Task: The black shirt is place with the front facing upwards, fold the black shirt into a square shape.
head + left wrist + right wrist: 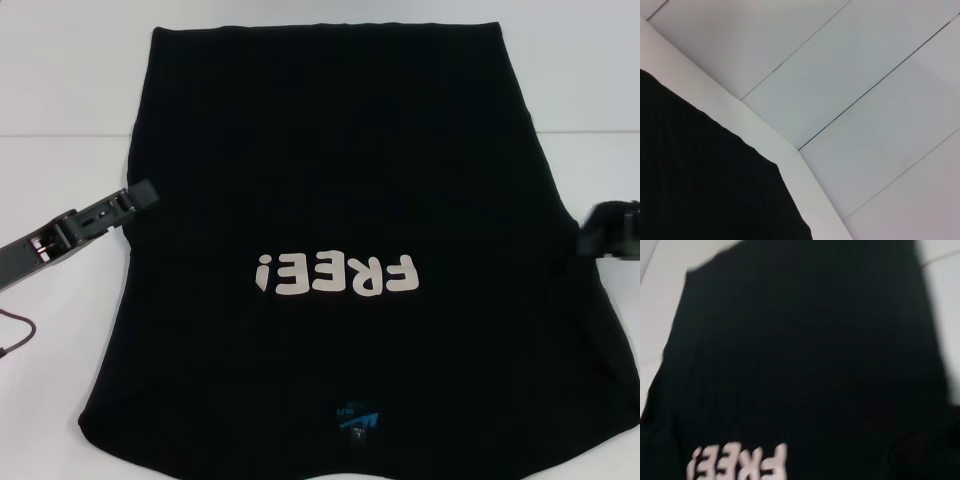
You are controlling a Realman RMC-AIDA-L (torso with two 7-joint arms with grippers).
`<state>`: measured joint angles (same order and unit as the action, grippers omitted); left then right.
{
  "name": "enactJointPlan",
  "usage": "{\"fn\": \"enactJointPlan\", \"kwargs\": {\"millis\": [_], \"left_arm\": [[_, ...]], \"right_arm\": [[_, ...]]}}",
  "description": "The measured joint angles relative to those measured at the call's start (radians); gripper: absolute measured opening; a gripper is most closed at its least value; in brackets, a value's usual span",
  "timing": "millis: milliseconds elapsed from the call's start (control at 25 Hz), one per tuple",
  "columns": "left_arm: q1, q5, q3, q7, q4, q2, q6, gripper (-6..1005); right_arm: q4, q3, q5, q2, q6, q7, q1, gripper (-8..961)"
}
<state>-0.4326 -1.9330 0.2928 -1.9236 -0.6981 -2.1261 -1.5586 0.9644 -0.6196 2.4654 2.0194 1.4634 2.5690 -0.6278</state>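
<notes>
Shirt: you are looking at the black shirt lying flat on the white table, front up, its white "FREE!" lettering reading upside down to you and the blue neck label at the near edge, hem at the far side.
Step in hand: you are judging this as the opening of the fold; no fold is showing yet, and both arms are flanking the cloth at mid-height.
Left gripper: the left gripper is reaching in low from your left, its tip at the shirt's left edge; the jaws are wide open and are holding no cloth that can be made out.
Right gripper: the right gripper is sitting at the shirt's right edge, blurred; whether its jaws are spread or pinching, you cannot tell.
Next move: you are probably needing each gripper to hold a side edge or sleeve and carry it inward toward the middle, keeping both sides even.
</notes>
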Motion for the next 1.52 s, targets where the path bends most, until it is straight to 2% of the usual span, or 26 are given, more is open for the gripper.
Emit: {"fn": "enactJointPlan", "kwargs": {"millis": [200,320,480,640,720,880,1040,1240,1520], "left_arm": [[0.0,0.002,-0.007,-0.002,0.0,0.0,0.0,947],[0.0,0.002,-0.016,0.0,0.0,0.001,0.0,947],[0.0,0.002,-0.023,0.0,0.0,0.004,0.0,947],[0.005,-0.004,-0.023,-0.01,-0.004,0.009,-0.001,947],[0.012,-0.009,-0.023,-0.038,-0.012,0.02,-0.015,947],[0.038,-0.049,-0.025,-0.142,-0.066,0.046,-0.074,947],[0.067,-0.196,-0.026,-0.292,-0.17,0.061,-0.15,947],[0.089,-0.328,-0.023,-0.384,-0.211,0.054,-0.197,947],[0.128,-0.384,-0.026,-0.354,-0.247,0.037,-0.202,947]], "right_arm": [[-0.08,-0.037,-0.003,0.012,-0.041,-0.02,-0.052,84],[-0.166,-0.044,-0.008,0.013,-0.083,-0.043,-0.083,88],[-0.295,-0.041,-0.016,-0.009,-0.129,-0.084,-0.118,93],[-0.322,-0.039,-0.023,-0.032,-0.13,-0.082,-0.118,98],[-0.318,-0.018,-0.051,-0.046,-0.123,-0.078,-0.106,142],[-0.315,0.019,-0.16,-0.09,-0.094,-0.086,-0.078,231],[-0.309,0.021,-0.218,-0.124,-0.062,-0.094,-0.07,319],[-0.303,0.023,-0.227,-0.126,-0.05,-0.13,-0.073,574],[-0.303,0.015,-0.228,-0.117,-0.049,-0.162,-0.08,594]]}}
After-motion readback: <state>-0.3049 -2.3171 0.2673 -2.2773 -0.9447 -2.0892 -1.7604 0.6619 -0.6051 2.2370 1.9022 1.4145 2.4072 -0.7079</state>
